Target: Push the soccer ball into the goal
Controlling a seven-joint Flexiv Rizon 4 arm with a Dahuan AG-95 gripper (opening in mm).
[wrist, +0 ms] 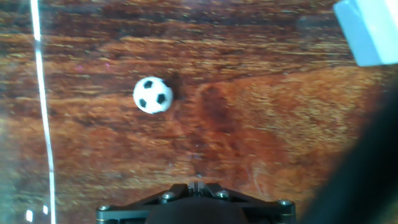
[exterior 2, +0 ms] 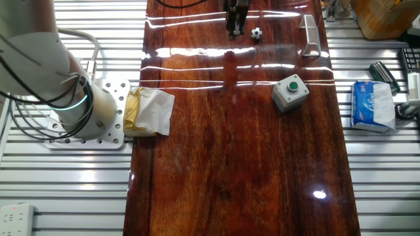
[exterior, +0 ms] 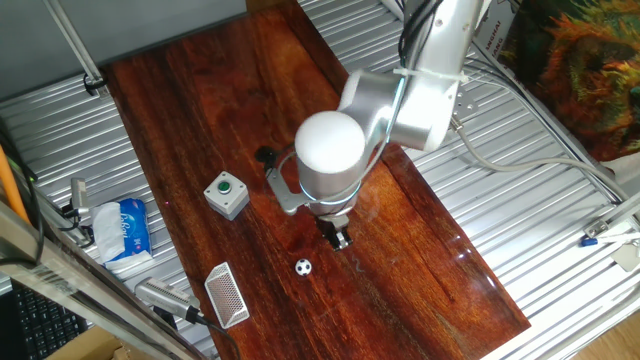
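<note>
The tiny ball (exterior: 303,267), light and quick to roll, sits in the hand view at eleven o'clock of the empty, apparently closed claw (exterior: 340,238), best nudged squarely toward the goal (exterior: 227,295).

Bare wood lies open between the soccer ball (exterior: 303,267) and the goal (exterior: 226,294); the button box (exterior: 227,194) stands well aside.

2 fixed views high, opposite table ends; hand view close, straight down; all share soccer ball (wrist: 153,95).
</note>
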